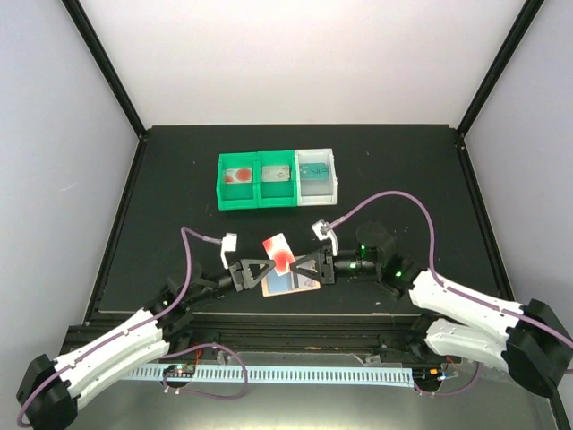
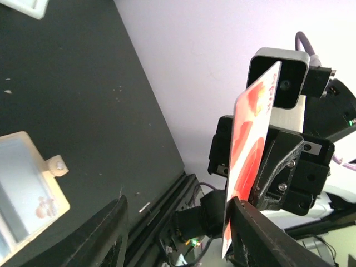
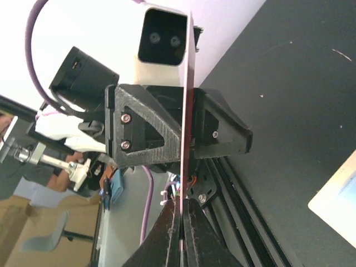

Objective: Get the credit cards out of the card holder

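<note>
Holding white-and-red credit card edge-on: right gripper, clamped. Left gripper: jaws parted around it. Risk: shallow pinch slips, card drops onto card holder on worktop below.

Card white w/ red blobs; holder tan.

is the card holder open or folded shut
Open: the card holder lies spread on the table, blue-grey inner panel facing up, snap tab sticking out unfastened.

White-shelled arms are trailing purple cables, the black triangular left gripper and right gripper showing silver screws.
</note>
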Action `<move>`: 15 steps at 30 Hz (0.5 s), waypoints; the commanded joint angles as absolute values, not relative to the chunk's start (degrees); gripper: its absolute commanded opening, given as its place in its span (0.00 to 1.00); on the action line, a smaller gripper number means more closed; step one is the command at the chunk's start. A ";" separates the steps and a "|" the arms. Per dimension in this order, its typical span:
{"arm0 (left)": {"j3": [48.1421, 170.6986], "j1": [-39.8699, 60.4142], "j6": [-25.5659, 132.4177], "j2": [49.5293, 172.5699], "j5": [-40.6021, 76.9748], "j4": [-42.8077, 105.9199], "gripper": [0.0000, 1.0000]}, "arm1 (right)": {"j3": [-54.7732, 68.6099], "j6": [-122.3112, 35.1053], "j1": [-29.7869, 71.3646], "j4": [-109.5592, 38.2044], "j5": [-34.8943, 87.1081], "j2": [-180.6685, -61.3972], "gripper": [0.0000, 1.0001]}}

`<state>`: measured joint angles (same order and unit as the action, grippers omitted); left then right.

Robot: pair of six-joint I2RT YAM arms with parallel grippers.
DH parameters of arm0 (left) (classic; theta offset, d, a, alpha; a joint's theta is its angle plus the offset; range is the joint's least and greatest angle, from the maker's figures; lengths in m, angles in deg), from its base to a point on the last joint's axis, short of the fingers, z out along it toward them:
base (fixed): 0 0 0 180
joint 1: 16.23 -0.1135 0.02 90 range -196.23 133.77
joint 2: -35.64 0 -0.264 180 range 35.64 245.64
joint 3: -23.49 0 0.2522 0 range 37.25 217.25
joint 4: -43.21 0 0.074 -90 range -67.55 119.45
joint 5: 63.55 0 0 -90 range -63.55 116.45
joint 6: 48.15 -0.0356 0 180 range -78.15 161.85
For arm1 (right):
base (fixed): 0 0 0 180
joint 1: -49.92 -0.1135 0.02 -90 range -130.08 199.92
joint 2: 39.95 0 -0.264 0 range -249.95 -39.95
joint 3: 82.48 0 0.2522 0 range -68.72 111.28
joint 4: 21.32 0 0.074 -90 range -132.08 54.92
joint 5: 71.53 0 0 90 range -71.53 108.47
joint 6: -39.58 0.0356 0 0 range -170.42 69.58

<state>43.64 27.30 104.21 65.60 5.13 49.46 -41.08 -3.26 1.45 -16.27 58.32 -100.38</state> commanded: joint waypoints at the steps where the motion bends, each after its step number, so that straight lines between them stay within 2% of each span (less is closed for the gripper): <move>1: 48.85 27.19 98.94 64.43 0.20 46.76 0.50 | -36.47 -15.45 1.41 -31.15 63.69 -96.72 0.01; 7: 50.78 27.19 96.62 62.50 -8.86 47.23 0.45 | -34.27 -23.18 1.41 -42.71 69.20 -92.65 0.01; 15: 53.07 27.10 93.40 57.95 -9.04 39.66 0.36 | -33.04 -27.40 1.44 -48.47 73.88 -91.57 0.01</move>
